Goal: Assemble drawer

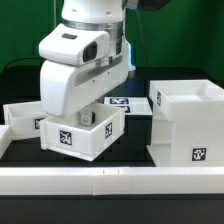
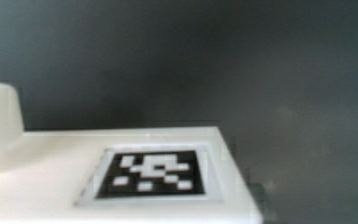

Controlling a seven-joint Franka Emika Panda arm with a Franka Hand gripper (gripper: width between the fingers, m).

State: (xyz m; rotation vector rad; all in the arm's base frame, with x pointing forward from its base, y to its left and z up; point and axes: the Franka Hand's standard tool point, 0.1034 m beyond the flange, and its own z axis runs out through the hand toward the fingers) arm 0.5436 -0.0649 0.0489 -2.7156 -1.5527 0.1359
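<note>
The gripper (image 1: pixel 84 113) hangs low over the middle tray (image 1: pixel 88 132). Finger opening and any hold are hidden: cannot tell. The housing (image 1: pixel 186 122) stands well to one side of the fingers, and the second tray (image 1: pixel 24 115) to the other. Risk: an off-centre grip on the wall would let the tray tilt or slip.

A robotics lab: robot arm (image 1: pixel 82 55), black table (image 1: pixel 137 140), square tags (image 1: pixel 198 154) on drawer housing (image 1: pixel 185 118).

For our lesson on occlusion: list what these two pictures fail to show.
End effector: exterior view, the middle tray's front wall covers its fingertips; open or shut not shown.
Left tray: exterior view, partly hidden behind the arm and the middle tray.
Tag: wrist view, blurred; its pattern and its part are unclear.
</note>
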